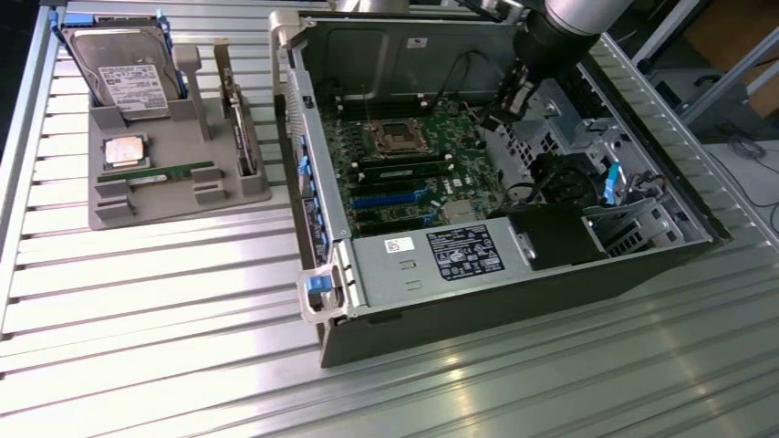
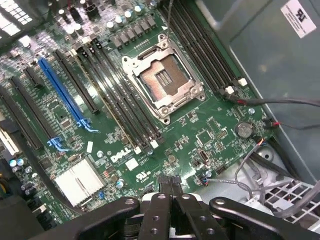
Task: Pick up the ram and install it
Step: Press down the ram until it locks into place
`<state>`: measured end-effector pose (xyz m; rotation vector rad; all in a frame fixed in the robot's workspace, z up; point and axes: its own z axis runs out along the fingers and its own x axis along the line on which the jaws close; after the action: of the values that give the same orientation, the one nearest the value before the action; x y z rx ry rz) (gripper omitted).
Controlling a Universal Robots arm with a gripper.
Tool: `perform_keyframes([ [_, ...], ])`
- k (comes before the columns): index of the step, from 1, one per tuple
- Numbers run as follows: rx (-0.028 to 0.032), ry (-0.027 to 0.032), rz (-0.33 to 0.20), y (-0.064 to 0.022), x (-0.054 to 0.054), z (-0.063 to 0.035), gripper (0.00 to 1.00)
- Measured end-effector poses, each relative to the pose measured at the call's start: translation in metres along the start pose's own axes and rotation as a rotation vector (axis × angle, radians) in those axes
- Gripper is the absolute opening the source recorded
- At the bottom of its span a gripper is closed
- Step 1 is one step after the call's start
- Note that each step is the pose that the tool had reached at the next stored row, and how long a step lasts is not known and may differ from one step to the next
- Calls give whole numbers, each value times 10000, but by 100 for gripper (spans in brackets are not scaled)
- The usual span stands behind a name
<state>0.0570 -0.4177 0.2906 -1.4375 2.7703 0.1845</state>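
The arm (image 1: 572, 36) reaches down into the open computer case (image 1: 487, 182), which lies on its side on the slatted metal desk (image 1: 182, 328). In the wrist view the claw (image 2: 172, 187) hangs over the motherboard (image 2: 200, 135) near its edge, its two black fingers (image 2: 163, 184) pressed together with nothing between them. Beyond the fingertips lie the empty CPU socket (image 2: 162, 82) and the rows of black memory slots (image 2: 125, 105) beside it. In the exterior view a ram stick (image 1: 408, 170) sits seated in a slot just below the socket, well inside the case and apart from the claw. A second green stick (image 1: 171, 173) lies in the grey holder tray (image 1: 159, 196) on the desk at the exterior view's left, well away from the arm. The tray also holds a hard drive (image 1: 122, 78), a processor (image 1: 126, 151) and a card with a metal bracket (image 1: 244, 128) standing on edge.
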Motion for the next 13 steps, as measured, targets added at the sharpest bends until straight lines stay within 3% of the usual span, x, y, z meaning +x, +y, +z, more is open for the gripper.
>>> perform_keyframes([
  [13, 198, -209, 2512, 0, 0, 0, 10],
])
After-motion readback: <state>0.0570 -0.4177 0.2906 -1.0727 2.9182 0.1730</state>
